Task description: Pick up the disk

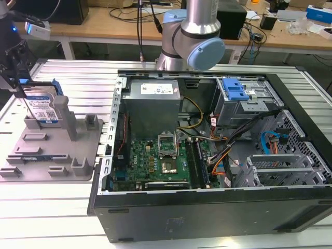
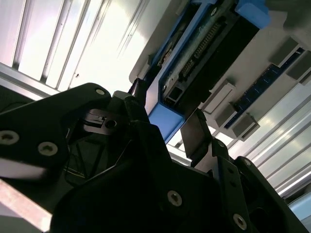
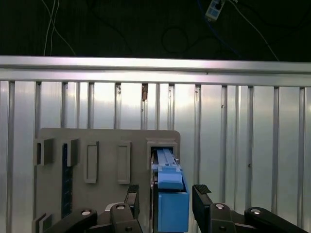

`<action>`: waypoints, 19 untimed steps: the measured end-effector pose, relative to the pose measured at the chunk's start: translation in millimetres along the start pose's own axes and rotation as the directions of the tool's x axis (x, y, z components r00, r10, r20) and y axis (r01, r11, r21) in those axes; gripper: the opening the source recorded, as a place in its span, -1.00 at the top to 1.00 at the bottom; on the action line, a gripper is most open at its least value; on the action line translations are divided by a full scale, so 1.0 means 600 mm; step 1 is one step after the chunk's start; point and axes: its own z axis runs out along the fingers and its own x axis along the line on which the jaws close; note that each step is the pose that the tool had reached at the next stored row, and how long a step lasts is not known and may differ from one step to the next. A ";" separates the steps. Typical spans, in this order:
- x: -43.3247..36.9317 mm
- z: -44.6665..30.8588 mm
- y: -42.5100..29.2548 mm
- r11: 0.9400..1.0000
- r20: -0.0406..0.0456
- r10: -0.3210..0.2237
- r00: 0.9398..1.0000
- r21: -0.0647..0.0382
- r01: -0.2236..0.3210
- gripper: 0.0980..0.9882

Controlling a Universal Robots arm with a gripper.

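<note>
Gripper, black and two-fingered [image 1: 22, 92], is hanging over the far end of the exterior view's left, directly above the flat silver-grey rectangular hard-drive disk [image 1: 44, 108]. The disk is standing on edge in a slot of the grey plastic fixture plate with upright posts [image 1: 57, 155], and is showing its white and blue barcode label face and a blue plastic side rail. The open black metal computer case [image 1: 207, 210] is sitting well apart toward the exterior view's right, and the silver and pale-blue robot arm [image 1: 194, 31] is rising behind it. In the second wrist view the gripper [image 2: 167, 114] is straddling the disk [image 2: 204, 48]; a dark connector edge and a blue rail corner are showing, with one dark fingertip [image 2: 197, 133] lying just beside that corner. In the first wrist view the disk [image 3: 170, 194] is lying straight below between the fingertips [image 3: 201, 190], its thin top edge and long axis running away across the plate [image 3: 107, 145], so the fingers are facing its two broad faces. Jaws are standing released, a slim gap on each side, nothing being grasped; the ribbed aluminium table [image 3: 243, 145] is lying beneath.
</note>
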 end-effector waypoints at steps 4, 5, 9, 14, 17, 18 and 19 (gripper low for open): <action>0.000 0.001 0.001 1.000 0.000 0.000 1.000 0.000 0.000 -0.03; 0.000 0.002 0.001 1.000 0.000 0.000 1.000 0.000 0.000 -0.03; 0.001 0.004 0.001 1.000 0.000 0.000 1.000 0.000 0.000 -0.03; 0.001 0.006 0.001 1.000 0.000 0.000 1.000 0.000 0.000 0.30; 0.001 0.007 0.001 1.000 0.000 0.000 1.000 0.000 0.000 0.30; 0.001 0.007 0.001 1.000 0.000 0.000 1.000 0.000 0.000 0.30; 0.001 0.007 0.001 1.000 0.000 0.000 1.000 0.000 0.000 0.30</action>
